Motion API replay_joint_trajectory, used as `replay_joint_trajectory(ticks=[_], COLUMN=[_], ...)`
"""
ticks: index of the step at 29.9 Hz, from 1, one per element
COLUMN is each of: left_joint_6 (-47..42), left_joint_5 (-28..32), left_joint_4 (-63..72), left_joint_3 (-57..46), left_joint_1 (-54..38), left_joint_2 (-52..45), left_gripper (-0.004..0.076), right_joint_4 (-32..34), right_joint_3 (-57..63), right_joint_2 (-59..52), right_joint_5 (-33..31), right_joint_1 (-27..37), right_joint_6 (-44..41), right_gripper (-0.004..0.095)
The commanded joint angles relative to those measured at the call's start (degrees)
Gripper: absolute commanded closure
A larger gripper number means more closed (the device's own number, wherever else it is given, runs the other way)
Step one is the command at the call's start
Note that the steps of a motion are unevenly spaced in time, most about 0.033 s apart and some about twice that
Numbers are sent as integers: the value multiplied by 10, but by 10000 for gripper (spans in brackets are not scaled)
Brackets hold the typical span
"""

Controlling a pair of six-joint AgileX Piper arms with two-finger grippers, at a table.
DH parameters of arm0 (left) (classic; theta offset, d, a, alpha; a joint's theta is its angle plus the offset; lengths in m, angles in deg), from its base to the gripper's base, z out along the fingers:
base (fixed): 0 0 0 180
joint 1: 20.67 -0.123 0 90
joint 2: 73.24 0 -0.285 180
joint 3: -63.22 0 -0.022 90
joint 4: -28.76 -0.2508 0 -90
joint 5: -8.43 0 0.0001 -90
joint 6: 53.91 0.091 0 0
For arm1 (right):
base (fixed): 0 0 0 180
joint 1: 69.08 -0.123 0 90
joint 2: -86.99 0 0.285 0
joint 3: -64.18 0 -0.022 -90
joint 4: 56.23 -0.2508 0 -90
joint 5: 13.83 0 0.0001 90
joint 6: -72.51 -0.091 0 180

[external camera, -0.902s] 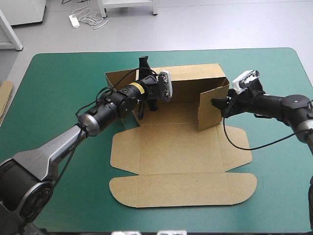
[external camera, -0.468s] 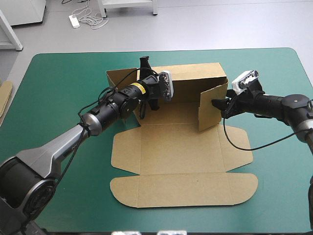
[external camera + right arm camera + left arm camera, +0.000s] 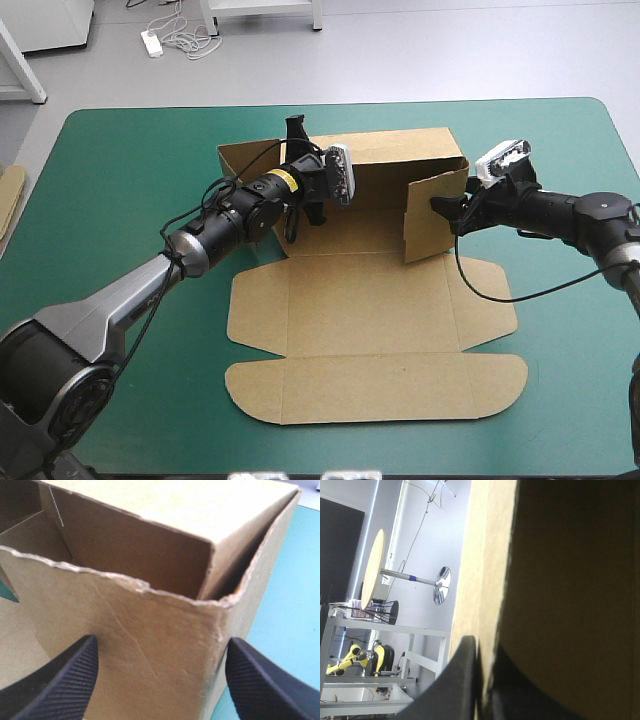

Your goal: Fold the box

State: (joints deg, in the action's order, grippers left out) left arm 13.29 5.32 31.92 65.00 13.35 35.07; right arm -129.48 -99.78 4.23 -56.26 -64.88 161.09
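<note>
A brown box (image 3: 370, 300) lies in the middle of the teal-green bench (image 3: 130, 180), with its back and side walls raised and its front panels flat. The left gripper (image 3: 482, 645) is clamped on the back wall's edge, and the right gripper (image 3: 161, 642), fingers apart, straddles the right wall. Since just before, that wall has edged slightly inward and the box has barely shifted, so the walls look raised but not yet tucked.
</note>
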Motion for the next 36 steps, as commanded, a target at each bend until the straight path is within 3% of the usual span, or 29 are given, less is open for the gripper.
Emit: replay_joint_trajectory(ticks=[1, 8, 18, 24, 36], left_joint_6=[-23, -26, -26, -25, -19], left_joint_5=[-25, -27, -17, -16, -10], left_joint_4=[34, 34, 34, 34, 32], left_joint_3=[9, 9, 9, 9, 9], left_joint_1=[12, 12, 12, 12, 12], left_joint_2=[-13, -13, -13, -13, -13], left_gripper=[733, 733, 733, 733, 733], right_joint_4=[-37, -33, -46, -52, -53], right_joint_3=[-18, -18, -18, -18, -18], right_joint_2=[-2, 3, 4, 4, 0], right_joint_5=[3, 115, 198, 212, 134], right_joint_1=[-21, -75, -110, -126, -126], right_joint_6=[7, 14, 13, 13, 4], right_gripper=[240, 241, 286, 430, 822])
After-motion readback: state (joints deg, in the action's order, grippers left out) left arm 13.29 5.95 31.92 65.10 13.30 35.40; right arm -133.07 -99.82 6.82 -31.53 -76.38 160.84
